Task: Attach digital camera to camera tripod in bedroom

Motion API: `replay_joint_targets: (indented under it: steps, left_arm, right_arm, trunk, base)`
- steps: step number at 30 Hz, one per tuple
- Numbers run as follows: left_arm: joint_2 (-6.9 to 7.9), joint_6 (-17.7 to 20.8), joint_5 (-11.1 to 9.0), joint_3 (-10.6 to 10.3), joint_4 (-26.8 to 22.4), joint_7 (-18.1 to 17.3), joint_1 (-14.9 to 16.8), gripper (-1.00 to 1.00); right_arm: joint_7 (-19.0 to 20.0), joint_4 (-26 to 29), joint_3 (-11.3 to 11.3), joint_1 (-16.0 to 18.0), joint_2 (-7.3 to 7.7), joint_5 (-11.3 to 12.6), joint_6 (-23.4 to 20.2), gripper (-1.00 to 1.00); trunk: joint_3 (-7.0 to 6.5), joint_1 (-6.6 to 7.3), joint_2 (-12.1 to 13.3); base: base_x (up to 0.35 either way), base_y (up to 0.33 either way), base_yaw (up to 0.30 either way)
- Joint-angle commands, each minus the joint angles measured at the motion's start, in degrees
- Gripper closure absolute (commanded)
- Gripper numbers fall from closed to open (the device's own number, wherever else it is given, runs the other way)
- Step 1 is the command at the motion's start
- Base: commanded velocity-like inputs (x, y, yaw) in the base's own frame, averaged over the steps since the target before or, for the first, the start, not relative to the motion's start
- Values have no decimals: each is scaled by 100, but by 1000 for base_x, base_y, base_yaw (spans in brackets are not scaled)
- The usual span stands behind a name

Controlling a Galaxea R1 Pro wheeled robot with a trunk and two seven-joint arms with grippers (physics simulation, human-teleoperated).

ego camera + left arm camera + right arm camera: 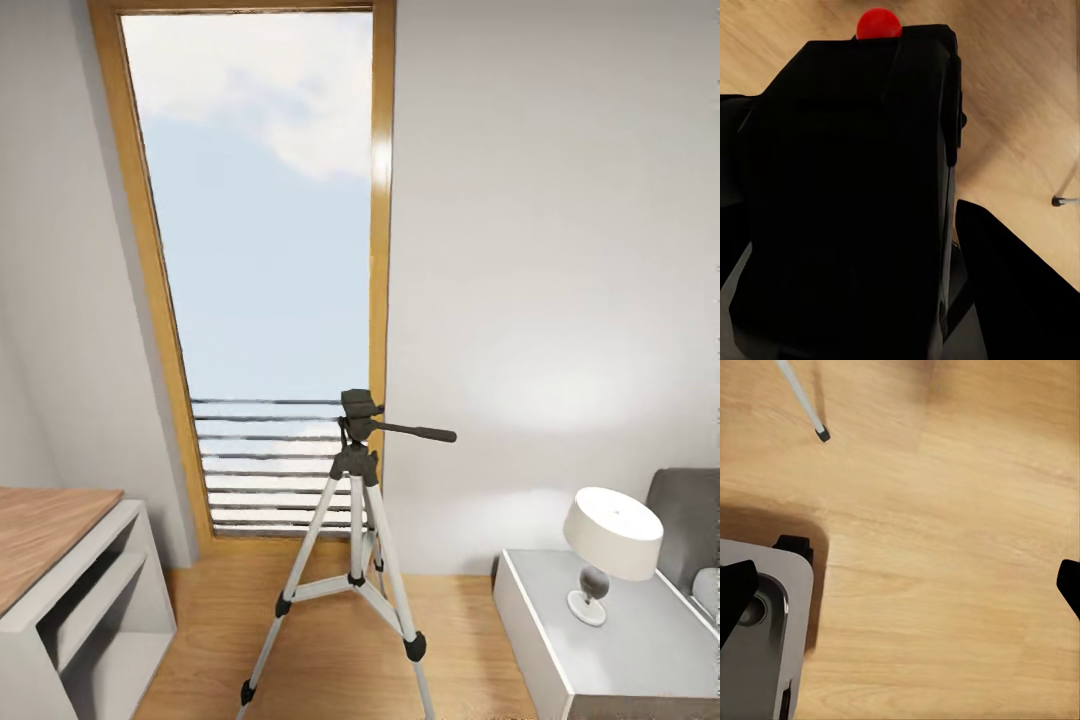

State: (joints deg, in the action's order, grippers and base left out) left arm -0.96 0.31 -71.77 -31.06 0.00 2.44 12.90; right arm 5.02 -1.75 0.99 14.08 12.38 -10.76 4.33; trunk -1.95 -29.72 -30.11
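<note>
Filling the left wrist view, the digital camera [847,202] is sitting gripped in the left tool [862,300]; the right tool [900,592] is hanging open over the wood floor [945,510], and the camera tripod [355,520] is standing before the window [260,220].

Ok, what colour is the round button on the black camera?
Bright red round button, clearest in the left wrist view.

Floor: light wood plank floor [945,547].
Tripod: thin silver-grey leg with black foot [823,434].
Gripper: right gripper [900,585], black fingertips [735,589] wide apart.
</note>
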Motion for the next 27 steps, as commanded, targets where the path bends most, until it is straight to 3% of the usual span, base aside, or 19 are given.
replay_joint_targets:
  steps: [1, 27]
  left_arm:
    - [-1, 4, -29, -49, 0, 19, 2, 100]
    - [-1, 4, -30, -49, 0, 19, 2, 100]
  right_arm:
    - [10, -19, 7, 7, 2, -31, 34, -100]
    - [23, -19, 16, 7, -19, -40, -9, -100]
  trunk:
    - [1, -2, -3]
    - [1, -2, -3]
  base:
    - [0, 0, -83]
    - [0, 0, -10]
